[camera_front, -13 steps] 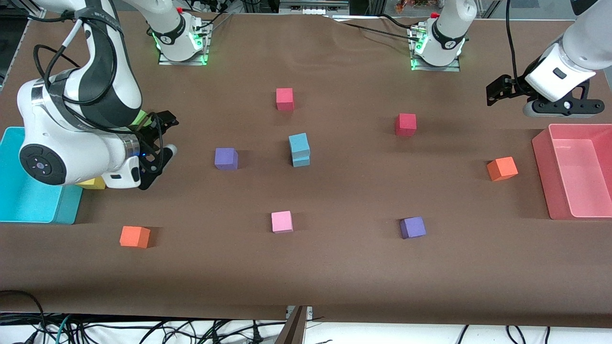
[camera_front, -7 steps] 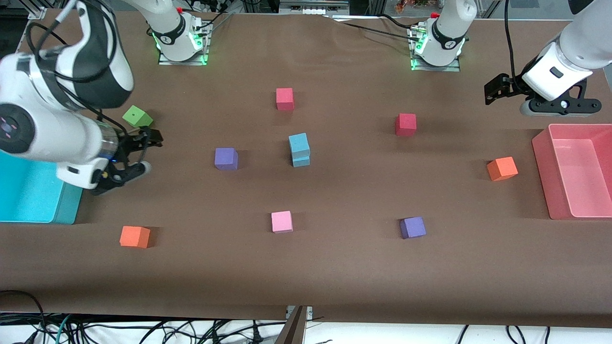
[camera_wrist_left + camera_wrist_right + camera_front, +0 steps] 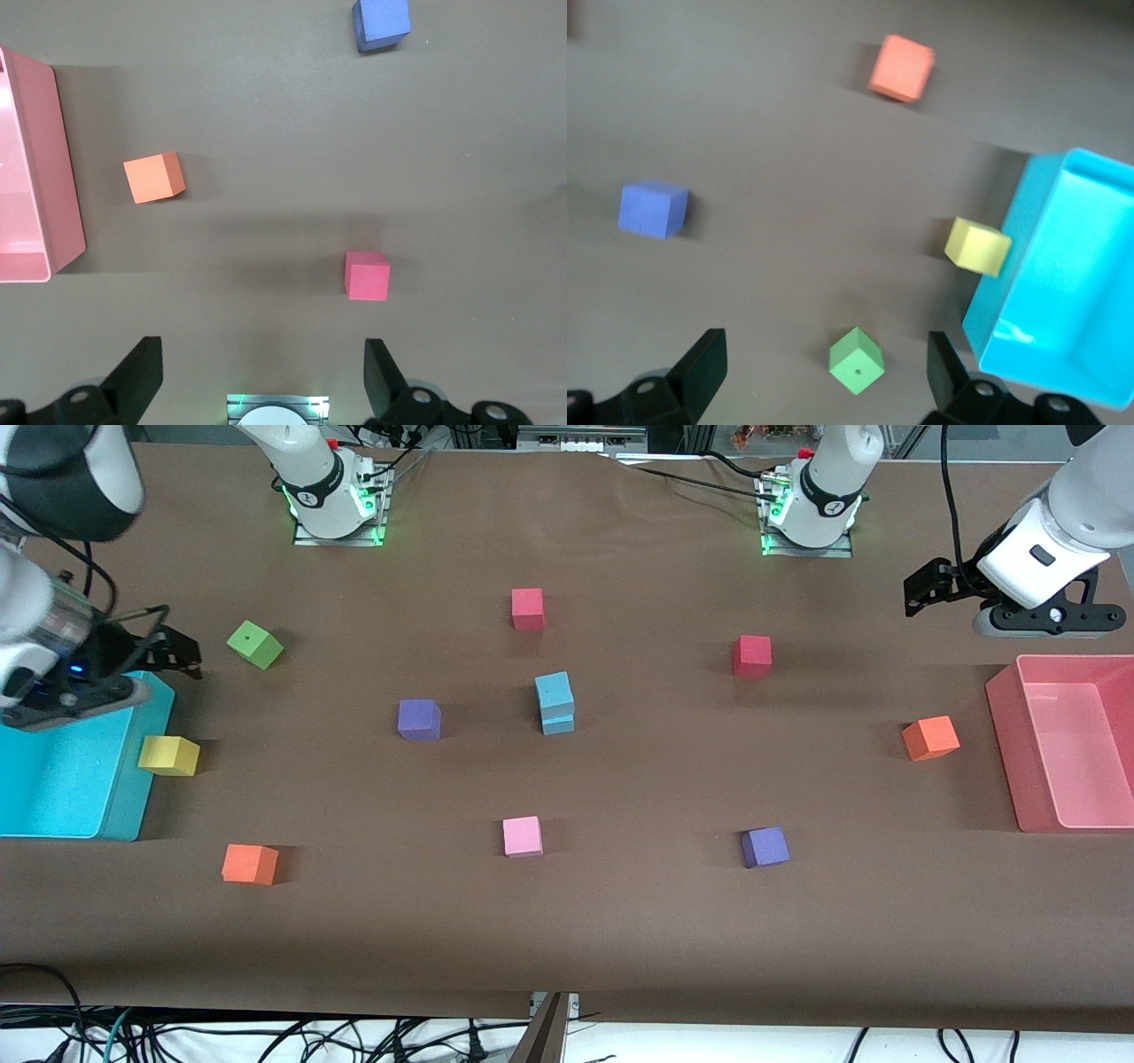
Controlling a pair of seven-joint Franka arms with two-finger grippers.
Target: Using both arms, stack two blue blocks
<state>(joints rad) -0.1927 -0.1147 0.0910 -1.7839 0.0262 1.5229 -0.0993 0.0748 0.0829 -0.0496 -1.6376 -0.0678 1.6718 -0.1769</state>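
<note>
A brown cloth-covered table (image 3: 620,939) fills the front view, strewn with small foam cubes. Near its middle the two light-blue foam blocks (image 3: 555,701) are seen stacked, one on the other, the upper one turned slightly askew. The left gripper (image 3: 930,589), its black fingers spread and holding nothing, is raised at the left arm's end of the table, just above the table edge of the pink plastic bin (image 3: 1063,744) and well apart from the stack. The right gripper (image 3: 173,651), likewise released and empty, is held over the rim of the large cyan bin (image 3: 62,779) at the right arm's end, with a green foam cube (image 3: 255,644) near it and a yellow foam cube (image 3: 168,755) touching the bin's wall.

In the left wrist view the parted fingers (image 3: 142,376) are shown over bare cloth; an orange foam cube (image 3: 153,177), a red foam cube (image 3: 367,274) and a purple foam cube (image 3: 382,23) are visible (the blue stack is not).

In the right wrist view the open fingers (image 3: 700,367) frame the green cube (image 3: 856,359), with the yellow cube (image 3: 977,246) against the cyan bin (image 3: 1063,283).
</note>
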